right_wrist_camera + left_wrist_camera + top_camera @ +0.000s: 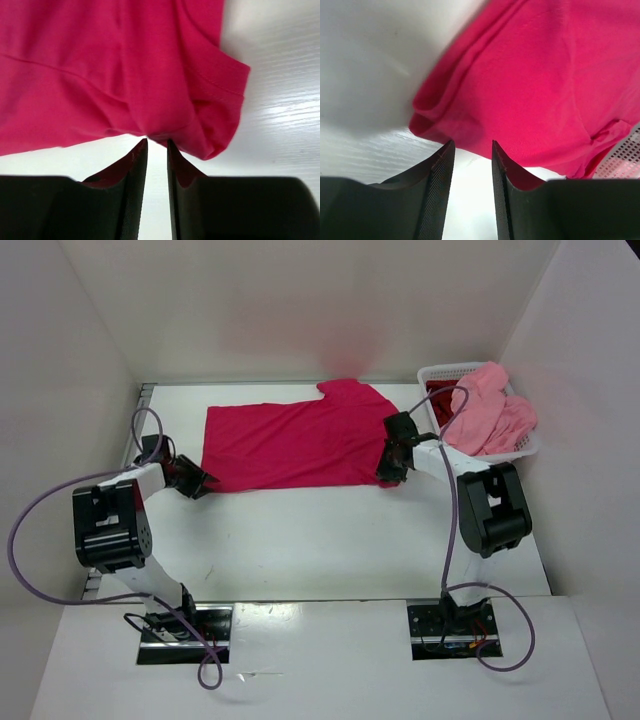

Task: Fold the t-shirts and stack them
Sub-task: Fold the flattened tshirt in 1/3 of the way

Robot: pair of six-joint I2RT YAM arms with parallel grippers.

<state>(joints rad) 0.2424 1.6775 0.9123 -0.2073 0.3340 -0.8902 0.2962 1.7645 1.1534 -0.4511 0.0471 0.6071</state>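
Left gripper (200, 485): fingers parted, empty, tips at the shirt's near left corner.
Right gripper (388, 475): fingers slightly parted, tips at the near sleeve.
Crimson-pink t-shirt (295, 445): flat on the table (330, 540).
Basket (525, 450): far right, holding the salmon t-shirt (490, 415) and the dark red t-shirt (440, 400).

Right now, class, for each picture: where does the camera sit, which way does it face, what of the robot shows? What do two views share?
Top external: above, behind the arms, looking down at the table; both arms show.
Left wrist: on the left arm, facing past the left gripper at the crimson-pink t-shirt's corner; its fingers show.
Right wrist: on the right arm, facing past the right gripper at that shirt's near sleeve; its fingers show.
Shared: both wrist views see one shirt.
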